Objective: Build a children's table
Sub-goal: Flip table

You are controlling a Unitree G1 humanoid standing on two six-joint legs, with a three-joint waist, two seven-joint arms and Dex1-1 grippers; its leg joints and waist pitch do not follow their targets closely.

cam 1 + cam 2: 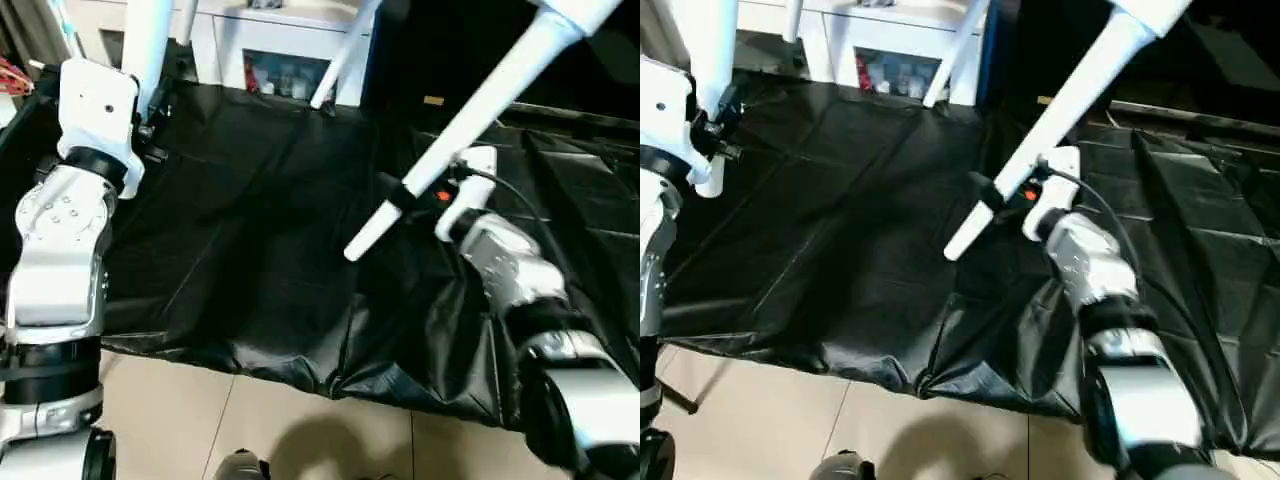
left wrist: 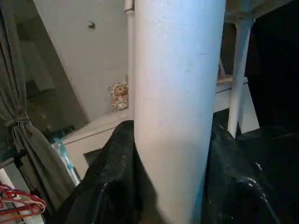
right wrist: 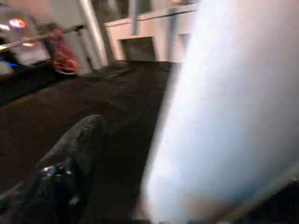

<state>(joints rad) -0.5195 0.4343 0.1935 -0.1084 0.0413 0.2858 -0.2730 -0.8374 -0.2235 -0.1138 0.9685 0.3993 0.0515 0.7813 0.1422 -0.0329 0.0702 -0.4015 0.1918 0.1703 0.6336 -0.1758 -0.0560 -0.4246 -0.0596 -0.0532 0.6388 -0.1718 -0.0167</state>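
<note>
a white leg [image 2: 175, 107] is clamped between the left gripper [image 2: 168, 186] fingers, rising upright from them. the right gripper [image 1: 405, 195] fingers are spread around a second, slanted leg [image 1: 470, 125] near its lower tip, over the black-sheeted table [image 1: 250, 250]; contact can't be told.

The left forearm [image 1: 62, 250] is showing as a silver metal shell with a round plate of small screws, sitting between black ring joints. A boxy white wrist housing [image 1: 97, 105] with one dark dot is capping it. The right forearm [image 1: 1095, 265] is gleaming in the same silver, with a black band below it and a white segment nearer the body. A thin black cable [image 1: 1095, 200] is looping by its white wrist block, beside a small orange-red light [image 1: 1028, 196].
</note>
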